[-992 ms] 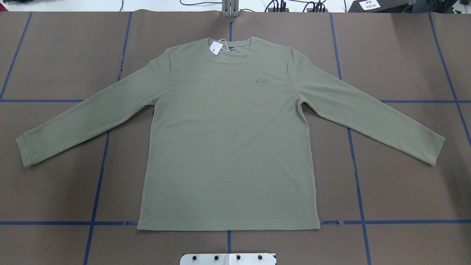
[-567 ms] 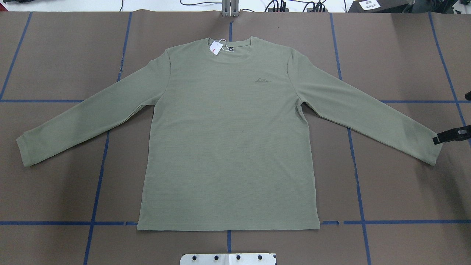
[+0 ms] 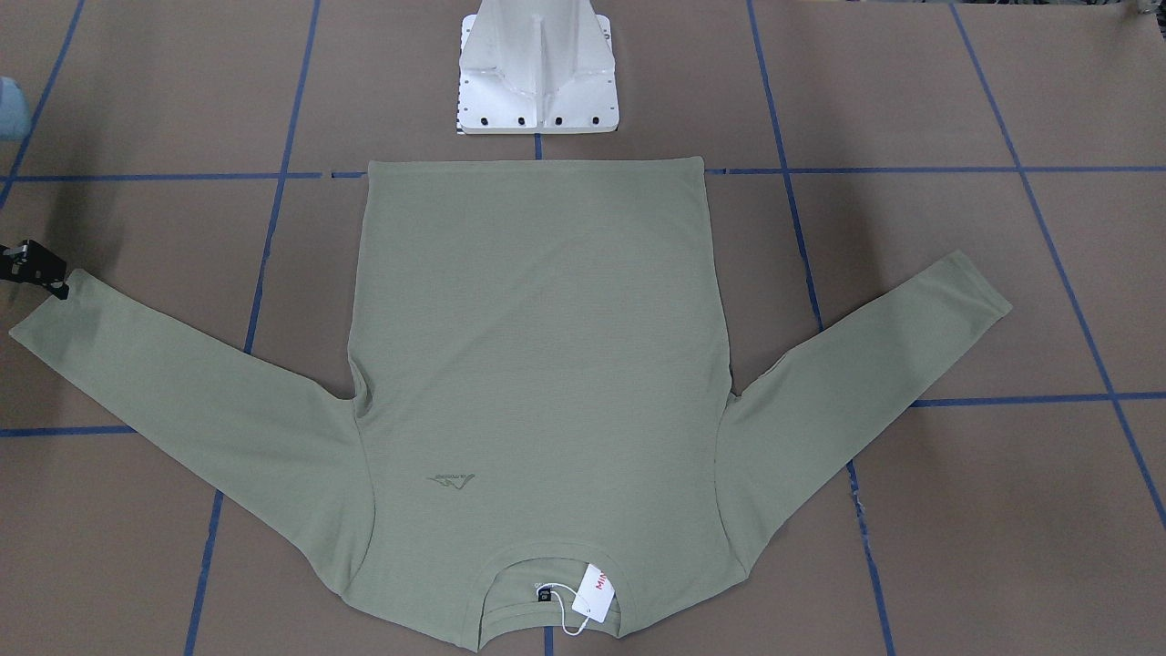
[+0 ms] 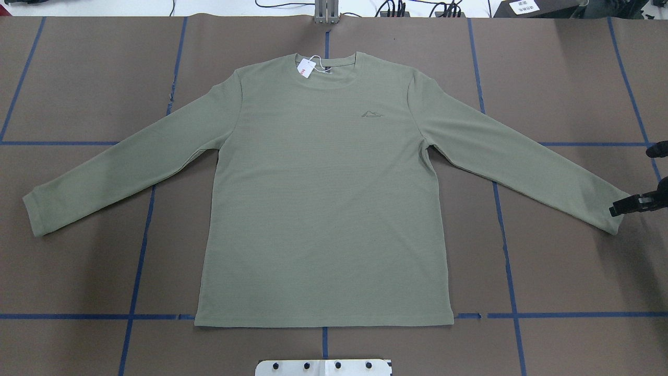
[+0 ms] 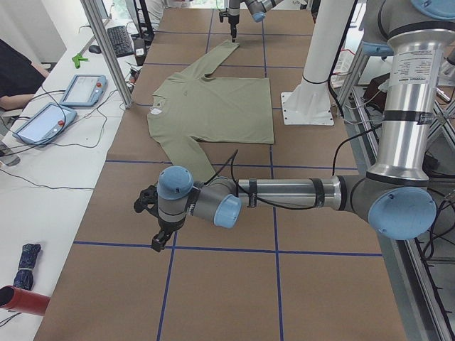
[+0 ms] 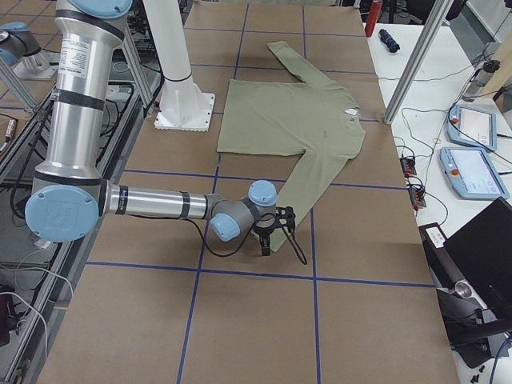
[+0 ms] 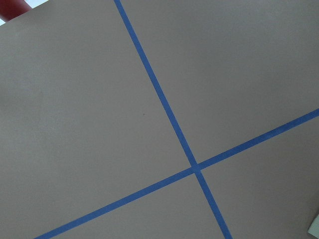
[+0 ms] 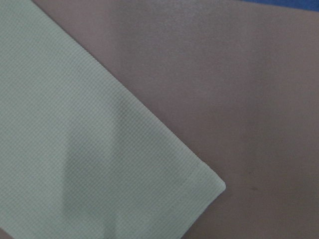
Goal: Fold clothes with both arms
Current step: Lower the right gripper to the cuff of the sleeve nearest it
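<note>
While the shirt (image 4: 323,198) lies flat, one cuff (image 4: 611,224) sits just beside the right arm (image 6: 152,202)'s jaws; the left arm (image 5: 284,193)'s jaws hang over bare table (image 4: 78,94); jaw states: cannot tell.

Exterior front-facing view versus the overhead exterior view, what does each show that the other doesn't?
Only front-facing: the white pedestal as an upright column. Only overhead: cables and a white label beyond the far edge of the table. Both: the green shirt spread flat, hang tag at its collar, and the right pincer at one sleeve cuff.
</note>
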`<control>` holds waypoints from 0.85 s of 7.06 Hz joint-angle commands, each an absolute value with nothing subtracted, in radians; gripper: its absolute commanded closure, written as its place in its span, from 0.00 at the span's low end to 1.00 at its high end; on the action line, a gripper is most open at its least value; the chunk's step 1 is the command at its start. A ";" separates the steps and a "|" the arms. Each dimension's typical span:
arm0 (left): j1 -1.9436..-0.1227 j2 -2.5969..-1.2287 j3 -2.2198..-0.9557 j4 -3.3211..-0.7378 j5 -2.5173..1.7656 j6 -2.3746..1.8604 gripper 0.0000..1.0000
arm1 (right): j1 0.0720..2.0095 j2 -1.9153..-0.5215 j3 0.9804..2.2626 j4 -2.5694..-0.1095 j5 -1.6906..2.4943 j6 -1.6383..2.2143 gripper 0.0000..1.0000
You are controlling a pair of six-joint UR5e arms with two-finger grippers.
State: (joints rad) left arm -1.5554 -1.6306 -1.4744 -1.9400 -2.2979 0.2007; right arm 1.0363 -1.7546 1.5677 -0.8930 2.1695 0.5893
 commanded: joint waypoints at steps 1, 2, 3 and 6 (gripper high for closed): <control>-1.557 -1.631 -1.470 -1.940 -2.298 0.201 0.00 | 1.034 -1.741 1.560 -0.893 2.166 0.591 0.00; -1.555 -1.631 -1.470 -1.940 -2.298 0.202 0.00 | 1.032 -1.740 1.559 -0.894 2.166 0.591 0.00; -1.555 -1.631 -1.470 -1.940 -2.298 0.202 0.00 | 1.028 -1.736 1.557 -0.896 2.167 0.588 0.00; -1.555 -1.631 -1.470 -1.940 -2.298 0.202 0.00 | 1.008 -1.730 1.549 -0.896 2.172 0.589 0.00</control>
